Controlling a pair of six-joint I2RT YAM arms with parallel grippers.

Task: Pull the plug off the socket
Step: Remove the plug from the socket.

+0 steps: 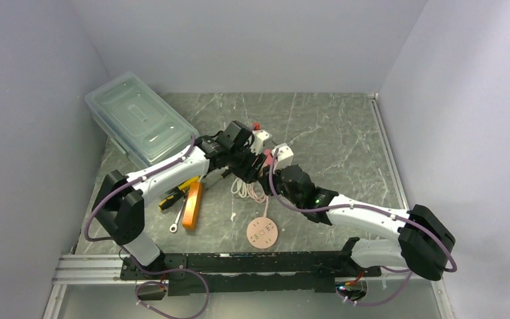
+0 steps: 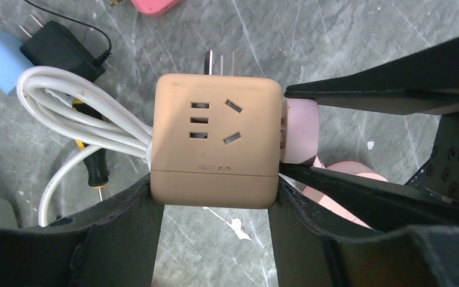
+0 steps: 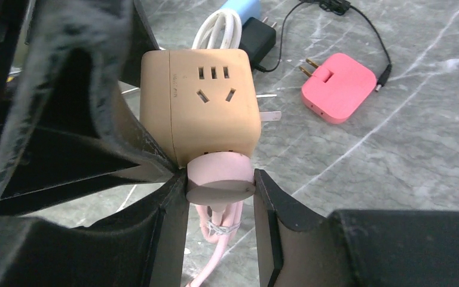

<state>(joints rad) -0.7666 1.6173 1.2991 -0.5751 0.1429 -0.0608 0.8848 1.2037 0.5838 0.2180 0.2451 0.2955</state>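
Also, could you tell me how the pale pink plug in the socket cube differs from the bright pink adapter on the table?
The pale pink plug is round; the bright pink adapter is flat and squarish. The plug sits in the tan socket cube, prongs hidden; the adapter lies loose on the table, two prongs bare. The right gripper clamps the plug; the adapter is ungripped. Both are pink.

Plug (image 3: pixel 221 179) seated in socket (image 2: pixel 214 140), coiled cord (image 2: pixel 77 113) beside it, lidded box (image 1: pixel 139 119) far left, disc (image 1: pixel 263 232) nearer the bases
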